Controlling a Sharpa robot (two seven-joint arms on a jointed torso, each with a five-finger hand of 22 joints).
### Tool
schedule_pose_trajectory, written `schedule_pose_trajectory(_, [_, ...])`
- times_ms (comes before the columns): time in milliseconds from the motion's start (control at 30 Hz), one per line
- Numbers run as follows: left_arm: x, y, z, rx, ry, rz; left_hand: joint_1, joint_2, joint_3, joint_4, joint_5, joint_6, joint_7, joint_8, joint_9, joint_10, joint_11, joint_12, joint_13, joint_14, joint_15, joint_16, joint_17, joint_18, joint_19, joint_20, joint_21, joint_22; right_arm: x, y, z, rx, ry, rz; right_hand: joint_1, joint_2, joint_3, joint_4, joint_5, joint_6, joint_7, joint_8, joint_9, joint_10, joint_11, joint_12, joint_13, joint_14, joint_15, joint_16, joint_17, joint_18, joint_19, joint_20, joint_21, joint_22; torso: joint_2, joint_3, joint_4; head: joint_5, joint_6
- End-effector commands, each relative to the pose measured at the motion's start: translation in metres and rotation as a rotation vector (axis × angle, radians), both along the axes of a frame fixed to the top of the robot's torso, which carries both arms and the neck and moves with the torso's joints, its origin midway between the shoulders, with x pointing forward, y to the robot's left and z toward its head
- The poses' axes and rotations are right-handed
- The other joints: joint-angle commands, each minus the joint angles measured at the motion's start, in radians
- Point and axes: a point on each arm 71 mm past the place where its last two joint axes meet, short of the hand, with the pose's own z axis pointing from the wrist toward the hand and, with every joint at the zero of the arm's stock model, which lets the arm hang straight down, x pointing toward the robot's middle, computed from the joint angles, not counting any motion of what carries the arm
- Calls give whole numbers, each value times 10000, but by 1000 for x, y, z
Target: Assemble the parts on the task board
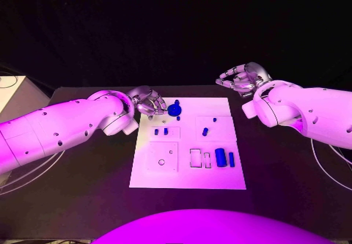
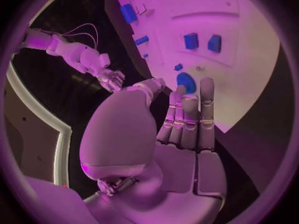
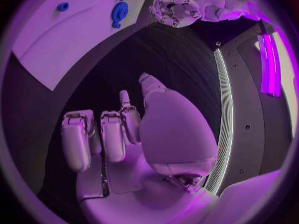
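White task board [image 1: 220, 109], rectangular, lay at the middle of the black table [image 1: 293, 193], its recesses set out in blocks, presumably so each part had its own seat.

Blue parts, loose: a long cylinder [image 1: 220, 157] and a slimmer bar [image 1: 231, 159] side by side in the near right block; two short pegs [image 1: 160, 131] in the block left of centre; small pieces [image 1: 205, 131] in the right middle block.

Blue round gear-like part [image 1: 174, 110] stood at the board's far left corner.

Left hand [image 1: 149, 103] hovered just beside that round part, fingers [image 2: 190, 117] extended together toward it; whether they touched it could not be told. Nothing was seen held.

Right hand [image 1: 240, 78] was raised off the board's far right corner, well apart from the parts, fingers [image 3: 112, 134] loosely curled, holding nothing, likely waiting its turn.
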Motion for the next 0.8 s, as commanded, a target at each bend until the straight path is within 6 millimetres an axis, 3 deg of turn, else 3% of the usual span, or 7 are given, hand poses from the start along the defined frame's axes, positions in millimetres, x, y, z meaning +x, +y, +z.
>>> schedule_pose_trajectory(33, [-1, -15, 12, -248, -2307, -1440, 137, -109, 106, -166, -44, 119, 1, -120, -326, 2, 21, -186, -288, -211, 11, -132, -346, 127, -39, 7, -72, -38, 0, 1, 1, 77, -127, 154, -47, 12, 83, -7, 37, -72, 25, 66, -13, -145, -11, -128, 655, 679, 60, -59, 1129, 60, 689, 57, -142, 2098, 14, -19, -2, -48, 1])
schedule_pose_trajectory(200, [0, -29, 9, 511, -3493, -2352, 601, -138, 554, -804, -5, 311, 30, -267, -911, 65, 51, -568, -885, -516, 6, -291, -964, 128, -38, -20, 68, 99, 0, 2, 1, 55, -243, 234, -26, 10, 107, -16, 49, -74, 22, 83, -14, -204, -15, -195, 589, 657, 56, -96, 1059, 88, 639, 56, -252, 2023, 13, -6, -6, -84, 64])
schedule_pose_trajectory(333, [3, -38, 4, 1297, -4087, -2916, 622, -218, 761, -1092, -6, 331, 39, -373, -1198, 10, 98, -774, -1172, -627, 37, -282, -1143, 126, -148, -10, 216, 246, 1, 3, 2, 27, -310, 278, -13, 17, 123, -19, 58, -71, 20, 91, -13, -211, -17, -204, 579, 653, 54, -104, 1047, 89, 636, 54, -257, 2020, 13, -3, -3, -107, 107])
schedule_pose_trajectory(533, [7, -49, -5, 2464, -4296, -3507, 581, -273, 815, -1240, -16, 332, 11, -438, -1355, -44, 128, -855, -1308, -644, 62, -219, -1218, 127, -210, 10, 310, 335, 1, 5, 2, 0, -359, 324, -8, 20, 129, -20, 62, -71, 19, 94, -13, -221, -18, -216, 568, 648, 53, -113, 1029, 96, 624, 54, -285, 2001, 23, 0, 0, -130, 150])
schedule_pose_trajectory(800, [10, -62, -16, 4013, -4015, -4134, 175, -381, 494, -1411, -39, 441, -170, -524, -1695, -629, 237, -1081, -1627, -864, 187, -43, -1422, 125, -420, 151, 276, 386, 1, 6, 2, -11, -377, 353, -8, 20, 129, -20, 62, -71, 19, 94, -13, -221, -18, -216, 568, 648, 53, -113, 1029, 96, 624, 54, -285, 2001, 12, -5, -2, -143, 178])
